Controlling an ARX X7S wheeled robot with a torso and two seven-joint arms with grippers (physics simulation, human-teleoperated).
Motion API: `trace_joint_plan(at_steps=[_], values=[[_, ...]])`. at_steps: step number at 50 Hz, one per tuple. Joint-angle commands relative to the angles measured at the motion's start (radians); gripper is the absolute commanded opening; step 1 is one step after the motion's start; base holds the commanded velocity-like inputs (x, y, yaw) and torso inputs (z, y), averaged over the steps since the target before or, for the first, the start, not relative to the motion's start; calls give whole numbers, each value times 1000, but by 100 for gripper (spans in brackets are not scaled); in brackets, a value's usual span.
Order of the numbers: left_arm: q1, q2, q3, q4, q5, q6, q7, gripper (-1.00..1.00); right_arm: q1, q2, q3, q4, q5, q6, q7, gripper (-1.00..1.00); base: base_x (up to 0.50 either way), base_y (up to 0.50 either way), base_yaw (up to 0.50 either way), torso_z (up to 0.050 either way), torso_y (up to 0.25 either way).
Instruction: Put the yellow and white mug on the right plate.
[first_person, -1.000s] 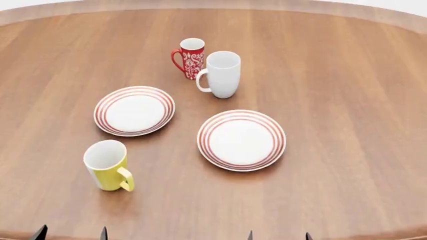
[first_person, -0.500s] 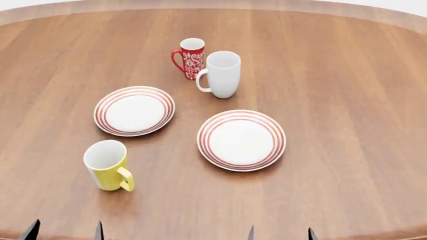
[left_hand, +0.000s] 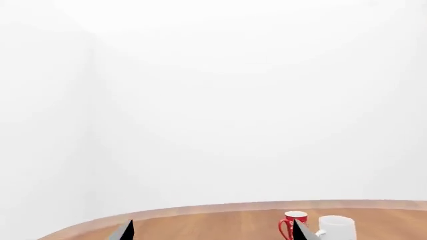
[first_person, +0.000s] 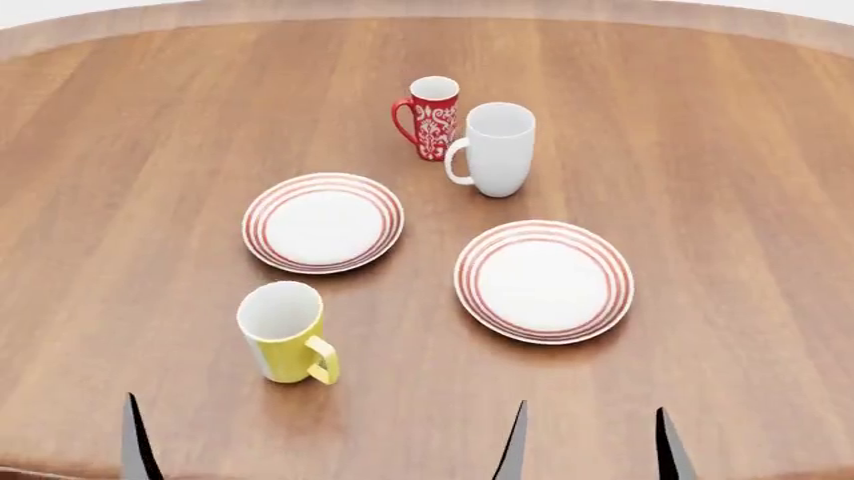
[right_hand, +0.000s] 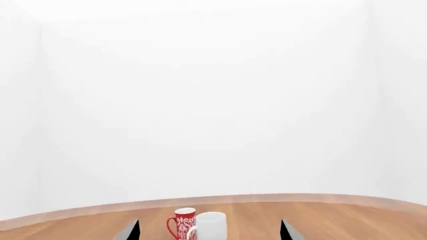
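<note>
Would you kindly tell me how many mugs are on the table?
3: yellow mug near the front left, red mug and white mug together at the back.

Only gripper fingertips are seen of robot body: left gripper (first_person: 134, 450) w/ one thin, pointed, dark grey-to-black blade tip in head view, right gripper (first_person: 591, 448) w/ two matching tapered tips; no cables, screws or markings are visible.

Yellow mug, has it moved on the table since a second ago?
No; the yellow mug keeps its place near the left plate; only the view shifted.
</note>
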Motion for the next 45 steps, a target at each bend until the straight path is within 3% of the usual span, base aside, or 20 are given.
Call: trace_joint_plan(at_steps=[1,12,45], values=[[4,-15,16,3,8,30,-21,100,-3,14,-19,-1,6,-40,11,100,0,500,0,0,0],[2,-27,33,0,3,24,-27,100,0,28,-38,4,11,-41,18,100,15,136,0,0,0],[6,-54,60,15,3,46,-61,100,2,57,-74,0,2,-61,47,100,498,-27,0,0,0]])
